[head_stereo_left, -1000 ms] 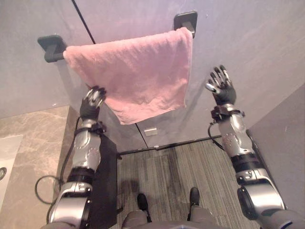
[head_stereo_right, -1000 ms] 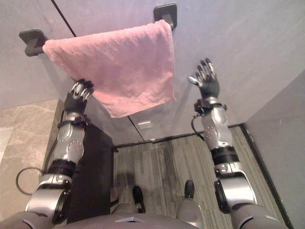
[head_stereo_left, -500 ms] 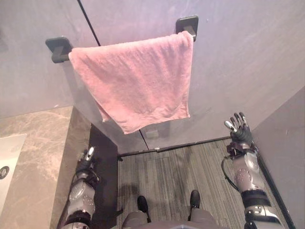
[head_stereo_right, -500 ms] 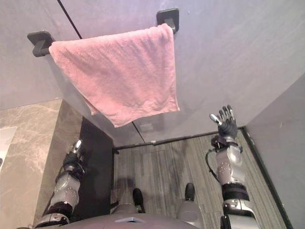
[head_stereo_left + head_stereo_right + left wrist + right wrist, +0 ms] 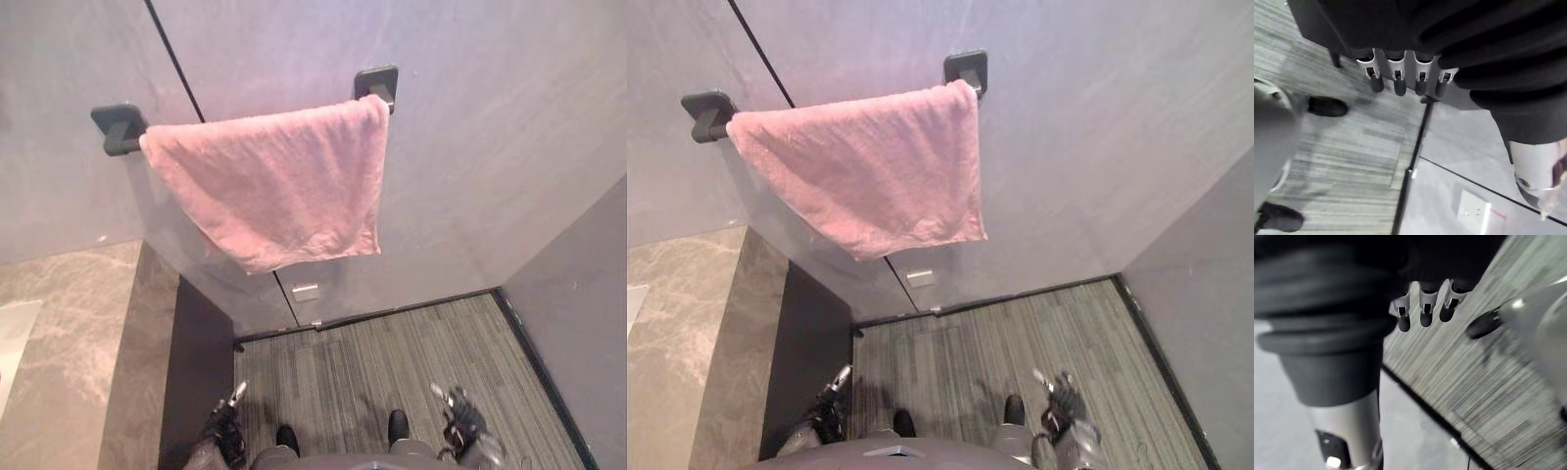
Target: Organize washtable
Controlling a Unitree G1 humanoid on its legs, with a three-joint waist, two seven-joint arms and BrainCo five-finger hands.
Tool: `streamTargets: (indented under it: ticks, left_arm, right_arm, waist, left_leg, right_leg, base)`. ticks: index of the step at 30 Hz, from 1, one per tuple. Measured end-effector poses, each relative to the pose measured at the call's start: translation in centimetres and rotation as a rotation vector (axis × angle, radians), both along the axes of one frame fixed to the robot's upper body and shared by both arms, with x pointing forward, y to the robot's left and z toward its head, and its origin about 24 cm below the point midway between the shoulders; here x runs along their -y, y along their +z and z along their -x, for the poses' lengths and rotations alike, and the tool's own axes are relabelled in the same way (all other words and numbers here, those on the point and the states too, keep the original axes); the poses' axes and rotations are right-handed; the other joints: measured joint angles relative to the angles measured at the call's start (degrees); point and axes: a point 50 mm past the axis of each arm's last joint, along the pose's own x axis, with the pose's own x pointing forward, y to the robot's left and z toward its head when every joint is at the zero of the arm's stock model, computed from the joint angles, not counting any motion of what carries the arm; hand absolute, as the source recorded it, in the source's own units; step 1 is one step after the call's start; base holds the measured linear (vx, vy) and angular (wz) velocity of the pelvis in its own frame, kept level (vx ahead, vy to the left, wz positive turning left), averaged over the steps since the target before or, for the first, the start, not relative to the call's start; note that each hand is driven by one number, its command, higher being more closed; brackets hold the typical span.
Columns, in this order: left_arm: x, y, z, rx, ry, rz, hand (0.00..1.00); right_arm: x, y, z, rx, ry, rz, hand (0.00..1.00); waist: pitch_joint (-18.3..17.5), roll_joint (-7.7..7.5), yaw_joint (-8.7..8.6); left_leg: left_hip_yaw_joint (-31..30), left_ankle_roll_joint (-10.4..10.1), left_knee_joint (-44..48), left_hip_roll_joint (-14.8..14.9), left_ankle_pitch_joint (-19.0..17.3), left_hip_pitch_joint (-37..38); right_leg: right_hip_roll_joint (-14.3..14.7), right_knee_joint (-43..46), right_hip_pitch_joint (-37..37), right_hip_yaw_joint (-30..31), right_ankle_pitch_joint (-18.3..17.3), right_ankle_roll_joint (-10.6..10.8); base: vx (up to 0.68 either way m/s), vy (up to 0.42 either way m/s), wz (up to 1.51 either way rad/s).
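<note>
A pink towel [image 5: 284, 186] hangs spread over a wall bar between two dark brackets [image 5: 118, 127] [image 5: 377, 83], its lower edge slanting down to a corner in the middle. Both hands are far below it, near the floor. My left hand [image 5: 227, 431] hangs beside the dark cabinet side, fingers [image 5: 1400, 83] straight and holding nothing. My right hand [image 5: 458, 423] hangs over the striped floor, its fingers [image 5: 1422, 313] relaxed and empty. The marble washtable top [image 5: 69, 333] lies at the left.
The washtable's dark side panel [image 5: 196, 362] drops to the grey striped floor [image 5: 392, 343]. A white wall socket [image 5: 306, 292] sits under the towel. A grey side wall [image 5: 578, 323] closes the right. A pale sink edge [image 5: 12, 343] shows at far left.
Both arms have dropped from beside the towel to low near the floor. The left hand has come away from the towel's lower edge. The towel stays on the bar.
</note>
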Motion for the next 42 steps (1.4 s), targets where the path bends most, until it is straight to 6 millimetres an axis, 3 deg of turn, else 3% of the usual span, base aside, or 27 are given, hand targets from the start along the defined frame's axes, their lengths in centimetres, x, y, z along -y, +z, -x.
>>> streamTargets:
  ticks: [4,7,10,13,15,16,17,18,19,20,21,22,23,24,25,26,27,28,29,30,31,33,34,35,36,38,42]
  left_arm:
    - [0.9,-0.5,0.8,-0.055,-0.006,0.024,0.0]
    - [1.4,-0.5,0.8,-0.058,-0.038,0.033,0.0]
    - [1.8,-0.5,0.6,-0.048,-0.071,0.031,0.0]
    - [1.8,-0.3,0.6,-0.035,-0.079,0.026,0.0]
    - [1.9,-0.4,0.7,-0.04,-0.079,0.018,0.0]
    - [1.8,-0.3,0.7,-0.039,-0.082,0.012,0.0]
    - [1.5,-0.2,0.4,-0.035,-0.085,0.001,0.0]
    - [0.7,0.2,-0.8,0.008,-0.042,-0.006,0.0]
    - [0.3,0.3,-0.8,0.005,-0.051,-0.024,0.0]
    - [0.2,0.1,0.0,-0.025,-0.082,-0.04,0.0]
    - [0.5,-0.1,0.7,-0.043,-0.11,-0.039,0.0]
    - [0.8,-0.3,1.2,-0.07,-0.143,-0.037,0.0]
    - [1.1,-0.5,1.2,-0.094,-0.2,-0.045,0.0]
    - [1.2,-0.5,1.0,-0.094,-0.228,-0.049,0.0]
    - [1.2,-0.3,0.3,-0.075,-0.237,-0.053,0.0]
    - [0.7,0.0,-0.6,-0.066,-0.284,-0.083,0.0]
    - [0.6,0.3,-1.9,-0.042,-0.328,-0.107,0.0]
    - [1.0,0.6,-3.0,-0.019,-0.364,-0.114,0.0]
    - [0.7,1.3,-4.6,0.021,-0.397,-0.144,0.0]
    - [0.7,1.4,-5.0,0.033,-0.405,-0.153,0.0]
    - [1.0,1.7,-5.4,0.056,-0.427,-0.16,0.0]
    - [1.3,1.9,-5.7,0.086,-0.459,-0.175,0.0]
    - [1.2,1.9,-5.6,0.086,-0.464,-0.182,0.0]
    - [0.8,1.8,-5.2,0.075,-0.471,-0.197,0.0]
    - [0.1,1.7,-4.7,0.058,-0.451,-0.205,0.0]
    - [-0.8,1.3,-3.1,0.015,-0.401,-0.202,0.0]
    - [-3.3,0.3,1.9,-0.137,-0.288,-0.212,0.0]
  right_arm:
    - [0.0,-0.9,3.2,-0.115,-0.135,-0.041,0.0]
    - [0.2,-0.9,3.4,-0.131,-0.172,-0.033,0.0]
    - [0.3,-0.8,2.8,-0.137,-0.15,-0.01,0.0]
    - [0.1,-0.6,1.0,-0.129,-0.028,0.028,0.0]
    - [0.2,-0.1,-0.9,-0.11,0.118,0.074,0.0]
    - [0.2,0.1,-1.7,-0.087,0.16,0.085,0.0]
    - [0.0,0.3,-2.2,-0.064,0.178,0.09,0.0]
    - [-0.6,0.6,-3.6,-0.016,0.187,0.09,0.0]
    - [-0.6,0.8,-3.9,0.005,0.191,0.093,0.0]
    - [-0.3,0.9,-3.6,0.019,0.192,0.104,0.0]
    - [0.0,0.9,-3.2,0.021,0.191,0.111,0.0]
    - [0.1,0.9,-2.7,0.018,0.183,0.111,0.0]
    - [0.3,0.7,-2.1,0.007,0.147,0.097,0.0]
    - [0.3,0.7,-2.0,0.008,0.123,0.089,0.0]
    - [0.0,0.3,-1.4,-0.017,0.098,0.065,0.0]
    - [-0.4,0.0,-0.9,-0.044,0.088,0.044,0.0]
    - [-0.6,-0.1,-0.6,-0.052,0.07,0.034,0.0]
    - [0.0,0.1,-1.0,-0.047,0.06,0.048,0.0]
    - [-0.5,0.1,-1.9,-0.034,0.048,0.035,0.0]
    - [-0.7,0.1,-1.9,-0.036,0.053,0.034,0.0]
    - [-0.8,-0.1,-1.5,-0.049,0.06,0.037,0.0]
    - [-1.2,-0.2,-0.9,-0.064,0.09,0.037,0.0]
    - [-1.3,-0.3,-0.8,-0.067,0.099,0.035,0.0]
    - [-1.4,-0.3,-1.0,-0.065,0.12,0.039,0.0]
    - [-1.6,-0.2,-1.1,-0.059,0.127,0.038,0.0]
    - [-2.1,-0.2,-1.3,-0.05,0.145,0.035,0.0]
    - [-3.7,-0.4,-1.5,-0.043,0.205,0.006,0.0]
  waist:
    - [-0.6,-0.28,-0.21]
    - [-1.0,-0.43,-0.24]
    - [-0.6,0.0,-0.26]
    - [-0.1,0.78,-0.26]
    - [0.0,2.01,-0.23]
    - [0.2,2.58,-0.26]
    - [0.1,2.2,-0.64]
    - [2.0,0.02,0.23]
    - [2.5,-0.34,0.06]
    - [2.2,0.32,-0.33]
    - [1.3,2.28,-0.74]
    - [0.6,3.63,-1.74]
    - [0.4,4.01,-3.02]
    - [0.7,4.04,-3.19]
    - [0.7,3.15,-3.39]
    - [-0.2,0.55,-4.05]
    - [0.3,0.48,-4.71]
    - [1.0,1.75,-4.21]
    - [3.9,-0.77,-3.42]
    - [4.4,-1.94,-3.51]
    - [4.3,-3.45,-3.31]
    - [4.2,-3.82,-3.52]
    - [4.0,-3.85,-3.4]
    - [3.9,-4.01,-3.3]
    - [3.7,-4.21,-3.14]
    - [3.4,-4.74,-2.78]
    - [2.0,-7.29,-0.27]
  left_leg:
    - [-0.3,0.0,0.0,0.0,-0.1,1.2]
    - [-1.1,0.0,0.0,0.1,-0.2,1.1]
    - [-2.4,-0.2,2.1,0.8,-0.4,-0.5]
    - [-6.1,-0.5,5.3,1.8,-0.1,-3.5]
    - [-10.4,-1.1,5.4,2.6,2.4,-6.7]
    - [-13.1,-1.6,3.4,2.9,5.2,-7.8]
    - [-11.5,-0.5,2.1,3.4,6.1,-8.8]
    - [-1.7,3.3,22.9,4.6,-2.0,-14.3]
    - [1.9,4.4,34.3,5.6,-5.8,-15.5]
    - [5.7,3.2,47.6,7.4,-9.7,-14.2]
    - [6.7,2.3,53.1,8.7,-12.2,-12.0]
    - [6.6,1.6,55.1,8.9,-13.6,-10.3]
    - [6.0,-0.7,53.9,8.9,-15.6,-9.8]
    - [6.0,-1.1,51.8,8.5,-15.7,-10.2]
    - [3.9,-0.9,44.6,4.3,-16.0,-10.1]
    - [0.5,0.0,34.2,-1.3,-16.7,-7.5]
    - [1.1,2.3,34.7,-0.6,-19.4,-7.5]
    - [1.0,2.1,31.1,0.5,-22.2,-5.9]
    - [1.5,4.3,25.2,-3.0,-20.1,-3.9]
    - [1.4,4.5,22.7,-4.5,-18.5,-2.9]
    - [1.2,6.6,18.1,-6.9,-16.2,-0.9]
    - [0.0,8.1,15.9,-7.7,-13.7,-0.9]
    - [0.0,8.6,15.5,-7.6,-12.8,-1.2]
    - [-0.6,9.3,15.3,-7.1,-11.3,-2.5]
    - [-2.7,9.4,14.1,-6.7,-9.0,-3.7]
    - [-5.5,9.0,11.9,-6.6,-5.7,-3.8]
    - [-11.2,7.7,11.3,-7.4,-0.5,-7.2]
  right_leg:
    - [0.0,0.0,1.3,-0.2,-0.2,0.0]
    - [0.0,0.0,1.7,-0.7,-0.5,0.0]
    - [0.1,1.8,1.5,-1.9,-1.7,-0.7]
    - [0.2,8.2,-0.9,-4.3,-5.0,-1.5]
    - [0.3,14.5,-3.9,-7.9,-8.2,-3.0]
    - [1.0,15.7,-4.7,-9.3,-9.7,-4.8]
    - [0.7,14.1,-5.1,-13.7,-8.8,-6.5]
    - [-1.9,15.8,-5.3,-15.5,-8.2,-6.5]
    - [-2.9,16.5,-4.5,-16.7,-8.3,-6.4]
    - [-2.9,16.8,-3.2,-18.7,-8.5,-6.8]
    - [-2.1,16.7,-2.5,-20.0,-9.0,-7.5]
    - [-1.7,16.8,-2.2,-21.5,-8.9,-7.5]
    - [-2.0,17.0,-2.2,-23.9,-8.6,-7.5]
    - [-2.2,17.0,-2.2,-24.7,-8.5,-7.4]
    - [-2.1,16.1,-2.7,-24.6,-8.3,-6.3]
    - [-2.5,12.4,-5.0,-22.3,-7.4,-7.4]
    - [-2.8,11.6,-5.7,-23.8,-2.4,-8.6]
    - [-2.3,13.6,-7.5,-25.1,-1.6,-7.7]
    - [-4.7,16.6,-8.9,-23.7,-1.5,-7.6]
    - [-5.9,16.9,-8.9,-22.9,-1.0,-6.9]
    - [-7.2,16.6,-8.7,-20.9,0.2,-5.2]
    - [-7.2,16.5,-9.2,-14.1,4.4,-1.2]
    - [-6.8,16.8,-9.9,-11.0,4.9,-0.5]
    - [-6.6,22.1,-11.3,-6.7,2.0,-1.7]
    - [-6.4,32.7,-11.6,-6.2,-4.7,-2.6]
    - [-5.0,42.1,-9.5,-3.5,-10.7,-2.4]
    - [0.1,46.1,-1.7,6.5,-19.0,1.9]
  base:
    - [0.0,0.003,-0.01]
    - [-0.05,-0.003,0.11]
    - [-0.09,-0.018,0.24]
    - [-0.13,-0.062,0.58]
    - [-0.18,-0.122,1.02]
    - [-0.18,-0.06,1.43]
    - [0.11,0.019,1.51]
    - [0.35,0.118,1.29]
    - [0.72,0.21,0.81]
    - [0.72,0.27,0.69]
    - [0.54,0.281,0.75]
    - [0.14,0.216,0.97]
    - [-0.18,0.13,1.0]
    - [-0.23,0.124,1.13]
    - [-0.12,0.085,1.1]
    - [-0.06,0.044,1.38]
    - [0.02,-0.001,1.14]
    - [-0.09,0.047,0.63]
    - [-0.15,0.069,0.18]
    - [-0.21,0.099,0.14]
    - [-0.17,0.057,0.24]
    - [-0.2,0.103,0.32]
    - [-0.25,0.077,0.33]
    - [-0.22,-0.012,0.48]
    - [-0.13,-0.061,0.61]
    - [0.12,-0.183,0.8]
    - [0.01,-0.163,0.74]
